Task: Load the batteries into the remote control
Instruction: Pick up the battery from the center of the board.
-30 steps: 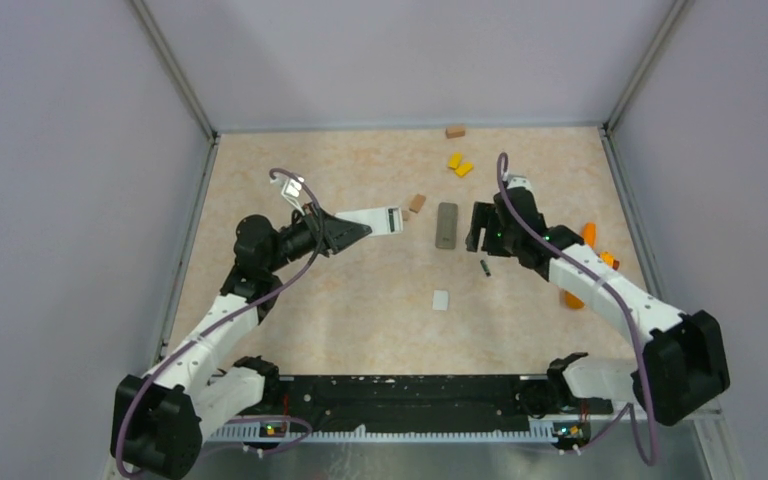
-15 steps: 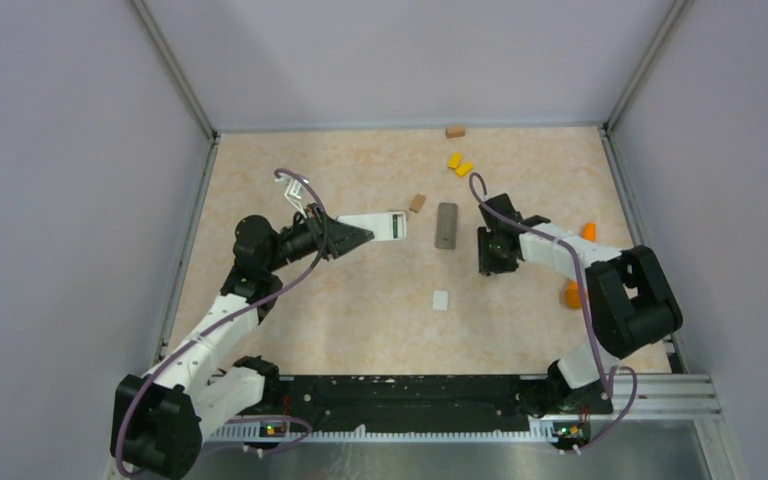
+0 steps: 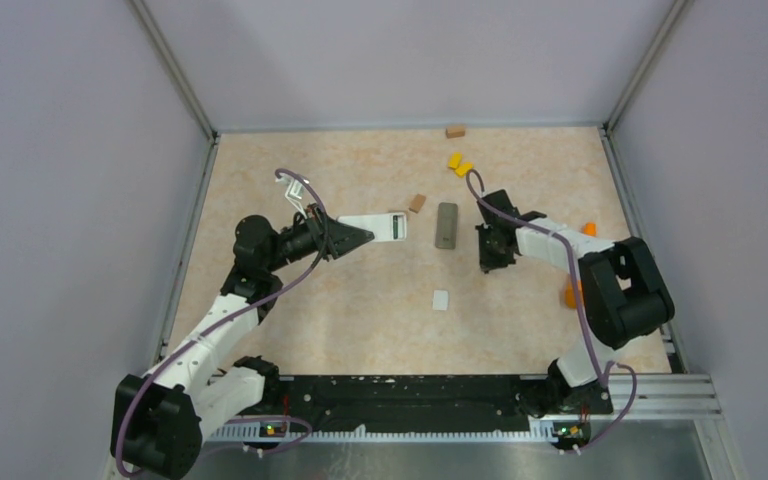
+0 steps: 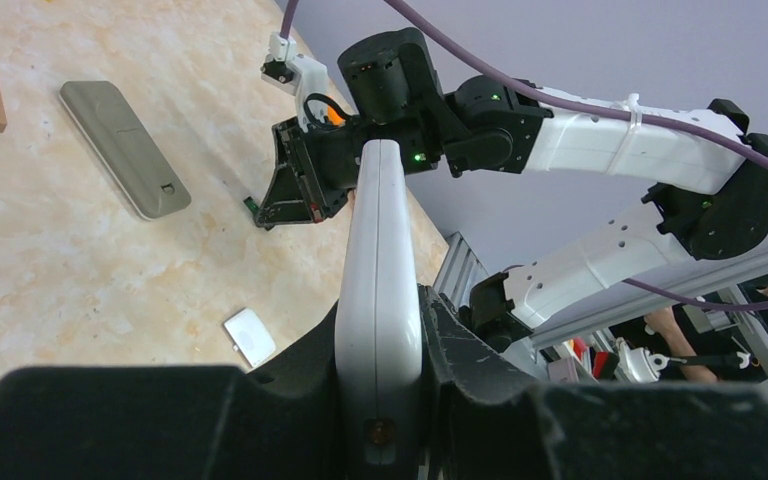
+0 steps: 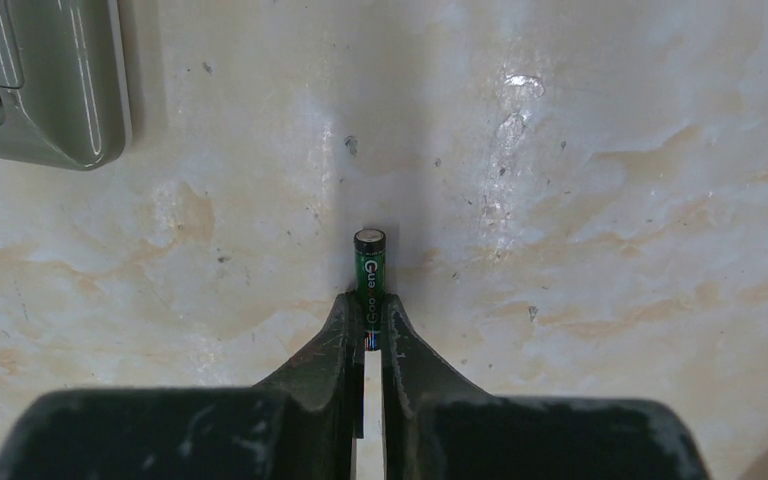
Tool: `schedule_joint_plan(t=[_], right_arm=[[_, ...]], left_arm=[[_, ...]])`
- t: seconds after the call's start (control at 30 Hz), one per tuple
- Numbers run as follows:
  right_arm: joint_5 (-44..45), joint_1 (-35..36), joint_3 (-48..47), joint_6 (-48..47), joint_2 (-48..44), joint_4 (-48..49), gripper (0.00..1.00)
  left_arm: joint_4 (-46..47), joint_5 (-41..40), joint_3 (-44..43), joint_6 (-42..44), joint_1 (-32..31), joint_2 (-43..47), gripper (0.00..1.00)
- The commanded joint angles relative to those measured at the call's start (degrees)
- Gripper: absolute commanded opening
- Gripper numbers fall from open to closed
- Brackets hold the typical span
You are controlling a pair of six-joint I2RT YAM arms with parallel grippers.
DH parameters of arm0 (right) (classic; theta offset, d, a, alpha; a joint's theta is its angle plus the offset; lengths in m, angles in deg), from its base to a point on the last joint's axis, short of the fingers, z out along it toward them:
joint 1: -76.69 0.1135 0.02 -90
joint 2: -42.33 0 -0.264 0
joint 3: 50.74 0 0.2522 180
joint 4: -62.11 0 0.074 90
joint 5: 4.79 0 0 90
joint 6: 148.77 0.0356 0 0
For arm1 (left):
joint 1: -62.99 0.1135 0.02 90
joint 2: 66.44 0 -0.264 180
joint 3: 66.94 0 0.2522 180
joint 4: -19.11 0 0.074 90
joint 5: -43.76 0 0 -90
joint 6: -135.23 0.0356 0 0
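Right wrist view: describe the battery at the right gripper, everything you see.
The battery is a small, thin cylinder with a glossy dark-green wrap, pale lettering and a dark, metal-rimmed far end. It points straight away from the right gripper, whose jaws are shut on its near half; the far half sticks out. It sits low at the beige table; whether it touches it, I cannot tell.

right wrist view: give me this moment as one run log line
left gripper: shut on white remote | right gripper: shut on battery end | grey remote: lying apart | phase: battery grasp, not yet loaded
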Motion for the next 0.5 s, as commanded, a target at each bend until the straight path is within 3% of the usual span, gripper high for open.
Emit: schedule_joint_plan(t=[0.0, 0.1, 0.2, 0.47], right_arm=[[-0.24, -0.61, -1.64, 0.48, -1.47, 1.24, 0.00], [-2.98, -0.57, -0.90, 1.25, -7.45, 3.38, 0.00], [-11.18, -0.53, 1.33, 1.90, -16.39, 9.13, 0.00], [-40.44, 0.06, 14.64, 4.69, -38.17, 41.82, 0.00]], left_arm=[[1.74, -0.37, -2.39, 0.21, 0.18, 1.32, 0.00], [1.66, -1.06, -2.40, 0.07, 0.19, 1.50, 0.00], [1.57, -1.75, -2.31, -0.10, 0.19, 1.50, 0.00], [3.38, -3.86, -1.46, -1.15, 0.18, 1.67, 0.00]])
